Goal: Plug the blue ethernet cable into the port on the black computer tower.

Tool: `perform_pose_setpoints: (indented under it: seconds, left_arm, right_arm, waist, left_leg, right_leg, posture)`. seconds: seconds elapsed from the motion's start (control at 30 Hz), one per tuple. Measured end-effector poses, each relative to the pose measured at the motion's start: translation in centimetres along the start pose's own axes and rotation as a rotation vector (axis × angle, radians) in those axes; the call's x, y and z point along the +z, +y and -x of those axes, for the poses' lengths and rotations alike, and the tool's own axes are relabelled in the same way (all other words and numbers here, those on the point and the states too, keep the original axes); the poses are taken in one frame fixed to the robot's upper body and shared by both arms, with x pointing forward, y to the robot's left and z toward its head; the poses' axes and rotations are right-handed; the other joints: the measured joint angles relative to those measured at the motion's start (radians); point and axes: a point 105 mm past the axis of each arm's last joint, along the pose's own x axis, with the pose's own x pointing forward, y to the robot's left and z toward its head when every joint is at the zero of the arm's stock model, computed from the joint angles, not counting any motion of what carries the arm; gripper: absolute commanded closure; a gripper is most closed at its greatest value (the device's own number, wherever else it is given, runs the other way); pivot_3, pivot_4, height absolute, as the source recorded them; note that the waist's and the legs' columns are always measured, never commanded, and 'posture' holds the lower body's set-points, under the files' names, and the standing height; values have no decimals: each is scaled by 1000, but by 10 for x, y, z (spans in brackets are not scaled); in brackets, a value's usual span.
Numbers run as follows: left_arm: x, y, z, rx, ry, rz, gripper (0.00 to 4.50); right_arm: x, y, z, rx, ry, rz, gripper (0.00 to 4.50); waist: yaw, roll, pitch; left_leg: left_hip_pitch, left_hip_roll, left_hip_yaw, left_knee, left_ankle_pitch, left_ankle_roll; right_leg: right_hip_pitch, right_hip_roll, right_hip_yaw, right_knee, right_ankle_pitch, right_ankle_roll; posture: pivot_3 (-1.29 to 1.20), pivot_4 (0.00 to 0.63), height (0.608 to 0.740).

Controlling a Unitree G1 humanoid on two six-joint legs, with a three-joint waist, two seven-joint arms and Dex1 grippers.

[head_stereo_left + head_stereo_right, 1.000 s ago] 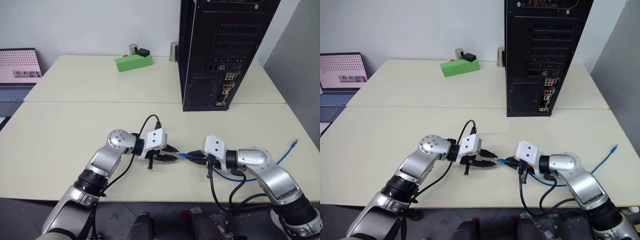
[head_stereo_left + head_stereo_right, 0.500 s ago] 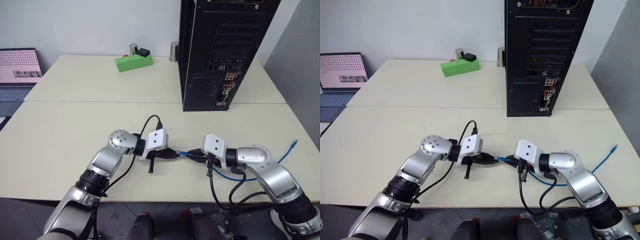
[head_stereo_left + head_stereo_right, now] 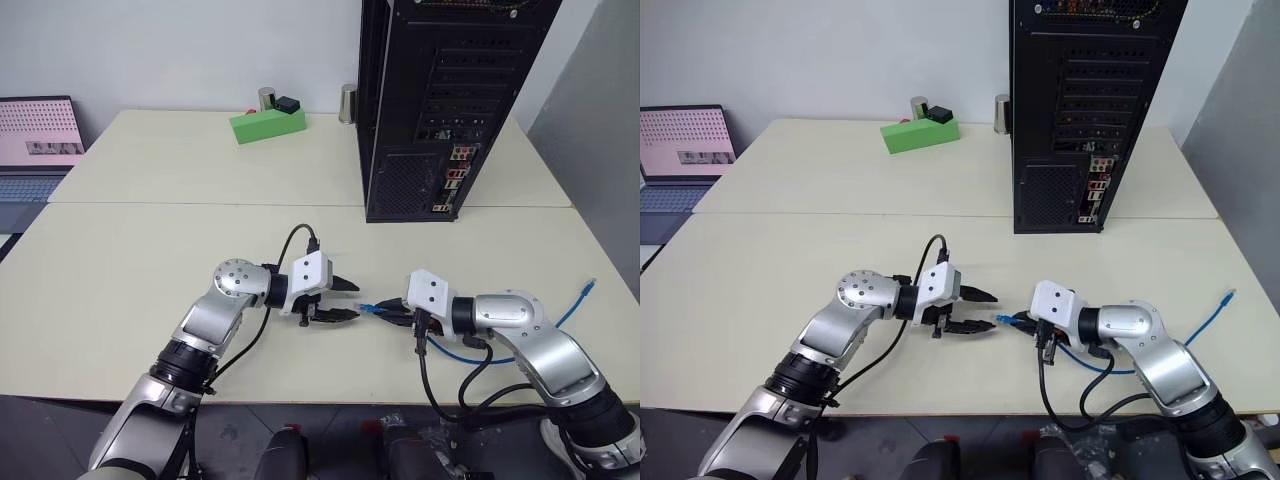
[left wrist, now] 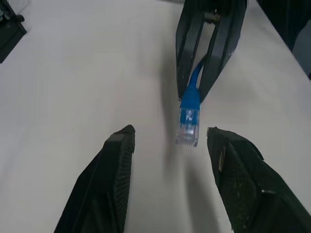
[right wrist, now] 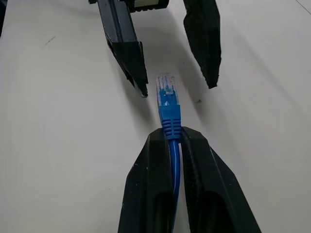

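Right gripper (image 3: 1023,324): both black fingers pressed together on the blue ethernet cable (image 5: 173,155), pinching the cord just behind the blue strain-relief boot. The clear plug (image 5: 165,87) juts free past the fingertips, pointing toward the left gripper.

Left gripper (image 3: 980,312): fingers spread apart, holding nothing. It faces the plug head-on; the plug tip sits just short of the gap between the two fingertips, touching neither. In the left wrist view the plug (image 4: 188,127) hangs between the two spread black fingers (image 4: 114,179), above the table surface.

Blue ethernet cable, remainder: from the right gripper the cord runs back under the right arm, loops on the tabletop, and trails out to the table's right edge, where its far end (image 3: 589,287) lies loose.

Table (image 3: 150,260): pale cream top, made of two slabs with a seam running across; both grippers are over the near slab.

Black computer tower (image 3: 440,100): upright on the far slab, well beyond the plug, rear face toward the robot. Horizontal slot covers on the upper part, a mesh vent on the lower left, a strip of coloured connectors (image 3: 455,180) on the lower right. The individual port cannot be told apart among them.

Green block (image 3: 266,123): far slab, left of the tower, with a small black item on top and a metal cylinder (image 3: 266,98) behind.

Second metal cylinder (image 3: 346,102): just beside the tower's left edge.

Laptop (image 3: 38,140): open, screen lit, beyond the table's left edge.
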Motion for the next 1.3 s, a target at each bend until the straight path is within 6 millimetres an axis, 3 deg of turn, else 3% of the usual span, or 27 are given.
perform_pose_setpoints:
  seconds: [0.33,0.43,0.67,0.87,0.93,1.07,1.27,1.3]
  left_arm:
    - [-1,-3,-1,-19,-2,5,2046]
    - [-2,-5,-2,-31,1,-1,2472]
    - [-3,-6,-4,-37,10,-14,3952]
    - [-4,-6,-4,-40,8,-24,4188]
    - [-4,-6,-4,-40,5,-31,4188]
    - [-4,-5,-4,-33,-9,-57,4188]
    - [-3,-6,2,-33,-37,-219,4192]
    - [-4,-5,3,-30,-37,-248,4192]
  right_arm:
    - [0,1,0,8,-2,1,4475]
    - [1,1,-1,8,-2,1,4475]
    - [1,0,0,2,-3,3,4476]
    - [1,-1,0,-3,-2,5,4477]
    - [1,-1,0,-3,-2,5,3773]
    - [-2,0,5,24,18,17,2879]
    - [-5,-7,35,26,47,1,1381]
    - [-5,-6,38,29,41,-16,1364]
  waist:
    - [0,0,0]
    - [0,0,0]
    - [0,0,0]
    - [0,0,0]
    - [0,0,0]
    - [0,0,0]
    - [1,0,0]
    - [0,0,0]
  left_leg:
    - [0,0,0,0,0,0]
    - [0,0,0,0,0,0]
    - [0,0,0,0,0,0]
    - [0,0,0,0,0,0]
    - [0,0,0,0,0,0]
    - [0,0,0,0,0,0]
    - [0,0,0,0,0,0]
    - [0,0,0,0,0,0]
  right_leg:
    - [0,0,0,0,0,0]
    - [0,0,0,0,0,0]
    - [0,0,0,0,0,0]
    - [0,0,0,0,0,0]
    - [0,0,0,0,0,0]
    - [0,0,0,0,0,0]
    - [0,0,0,0,0,0]
    - [0,0,0,0,0,0]
  posture:
    - [0,150,740]
    - [0,150,740]
    - [0,150,740]
    - [0,150,740]
    - [0,150,740]
    - [0,150,740]
    - [0,150,740]
    - [0,150,740]
